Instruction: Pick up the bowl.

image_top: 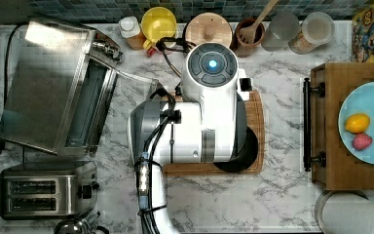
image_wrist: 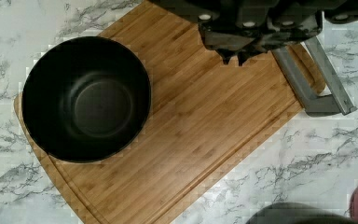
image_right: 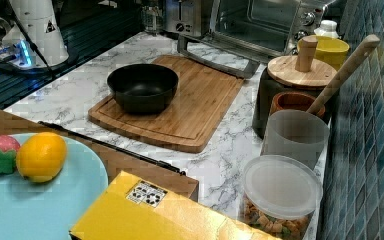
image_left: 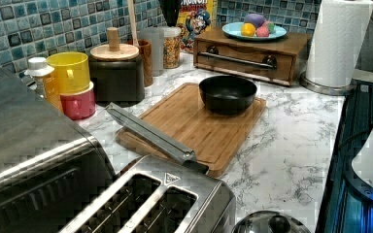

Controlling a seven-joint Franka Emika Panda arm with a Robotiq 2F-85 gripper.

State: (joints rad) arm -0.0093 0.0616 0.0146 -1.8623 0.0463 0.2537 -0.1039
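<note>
The black bowl (image_wrist: 86, 99) stands upright and empty at one end of a bamboo cutting board (image_wrist: 205, 121). In the left view the bowl (image_left: 227, 93) sits at the board's far right corner; in the right view the bowl (image_right: 142, 87) is at the board's near left. From the top view only its dark edge (image_top: 249, 151) peeks out from under the white arm (image_top: 209, 112). My gripper (image_wrist: 233, 58) hangs above the bare middle of the board, off to one side of the bowl, fingertips together with nothing between them.
A toaster oven (image_top: 53, 83) stands with its glass door (image_left: 145, 131) lowered onto the board's end. Canisters, a yellow container (image_top: 158, 22) and a wooden-lidded jar (image_top: 208, 29) line the tiled wall. A wooden drawer box with a blue plate (image_top: 365, 122) is beside the board.
</note>
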